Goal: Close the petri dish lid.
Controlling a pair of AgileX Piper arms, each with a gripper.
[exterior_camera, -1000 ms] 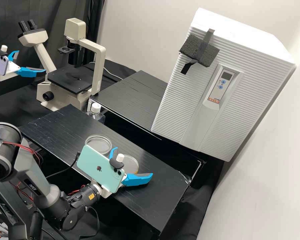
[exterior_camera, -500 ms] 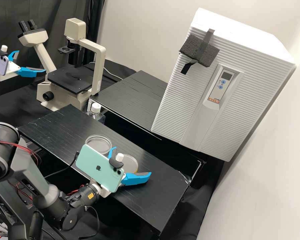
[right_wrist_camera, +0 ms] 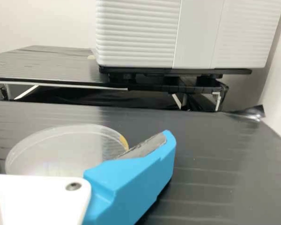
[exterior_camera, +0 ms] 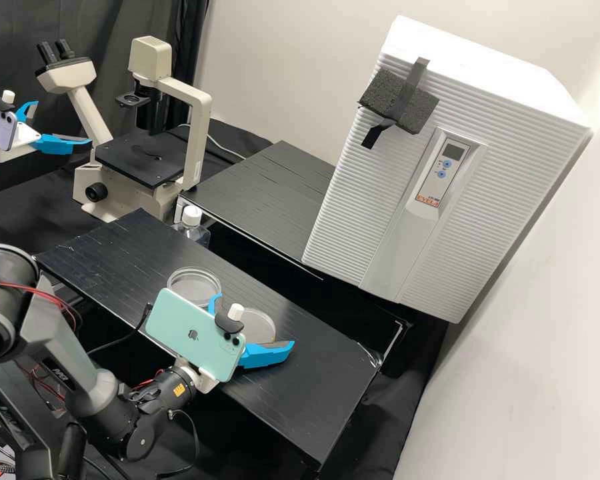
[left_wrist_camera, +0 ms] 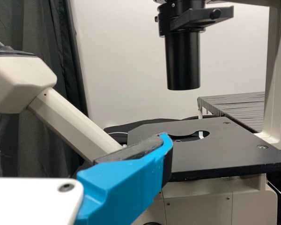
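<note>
Clear with amber on its rim, one petri dish (right_wrist_camera: pixel 68 152) lies toward the tabletop's (exterior_camera: pixel 327 400) far edge near a second dish (exterior_camera: pixel 193 285), the right hand (exterior_camera: pixel 256 319) and left hand (exterior_camera: pixel 63 123) both spread.

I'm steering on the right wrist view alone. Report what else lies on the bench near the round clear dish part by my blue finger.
Observer: In the high view, another round clear dish part lies on the bench, to the microscope side of your dish part.

Operator: Noted. Give me the spread of the right pincer; I get one finger here.

Observer: The high view has both blue fingers of the right pincer, and they stand well apart.

Operator: Now place the left pincer for me.

Observer: The left pincer is up near the microscope, away from both dish parts.
</note>
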